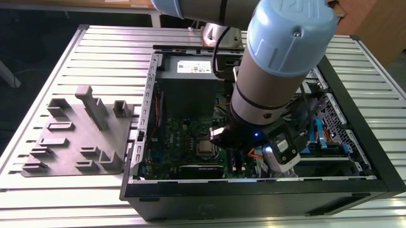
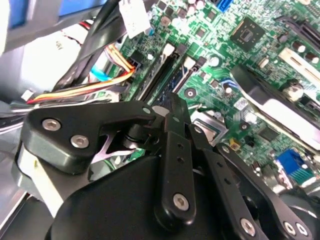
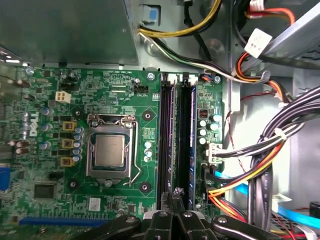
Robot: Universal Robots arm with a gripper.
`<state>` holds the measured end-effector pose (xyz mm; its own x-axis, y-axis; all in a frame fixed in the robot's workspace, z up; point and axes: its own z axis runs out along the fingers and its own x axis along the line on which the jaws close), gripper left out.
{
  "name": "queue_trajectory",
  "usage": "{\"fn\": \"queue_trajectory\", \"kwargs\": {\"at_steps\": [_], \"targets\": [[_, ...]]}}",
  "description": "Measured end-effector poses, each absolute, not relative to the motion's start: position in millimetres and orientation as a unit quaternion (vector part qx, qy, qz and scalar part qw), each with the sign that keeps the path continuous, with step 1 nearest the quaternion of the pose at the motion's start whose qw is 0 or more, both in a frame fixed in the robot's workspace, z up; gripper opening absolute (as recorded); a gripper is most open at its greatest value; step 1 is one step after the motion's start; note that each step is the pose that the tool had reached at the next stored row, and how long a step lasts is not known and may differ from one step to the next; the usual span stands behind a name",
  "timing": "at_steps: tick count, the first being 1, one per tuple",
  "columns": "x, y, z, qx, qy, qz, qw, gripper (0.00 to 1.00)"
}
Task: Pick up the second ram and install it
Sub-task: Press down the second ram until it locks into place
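My gripper (image 3: 175,192) is down inside the open computer case (image 1: 254,194), over the memory slots of the green motherboard (image 3: 125,100). Its black fingers (image 3: 169,215) are shut together on nothing, just above the second ram (image 3: 178,142), a thin dark stick standing lengthwise in a slot. Another dark stick (image 3: 192,130) stands in the neighbouring slot, towards the cables. In the second wrist view the gripper (image 2: 174,102) narrows to a point just above the same slots. In the exterior view the arm's wrist (image 1: 266,109) hides the fingertips.
A grey fixture block (image 1: 82,137) with raised holders lies on the slatted table at the exterior view's left. The processor socket (image 3: 110,152) sits beside the slots. Bundled cables (image 3: 260,165) crowd the other side. A metal power supply box (image 1: 190,80) fills the case's far end.
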<state>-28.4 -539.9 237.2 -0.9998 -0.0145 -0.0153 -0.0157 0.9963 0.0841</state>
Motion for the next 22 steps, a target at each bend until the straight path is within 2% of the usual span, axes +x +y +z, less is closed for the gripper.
{"fn": "queue_trajectory", "kwargs": {"at_steps": [8, 22], "targets": [[-28, -538, 239, -0.008, 0.999, 0.042, 0.007, 0.07], [-28, -511, 239, -0.008, 0.999, 0.042, 0.007, 0.07]]}}
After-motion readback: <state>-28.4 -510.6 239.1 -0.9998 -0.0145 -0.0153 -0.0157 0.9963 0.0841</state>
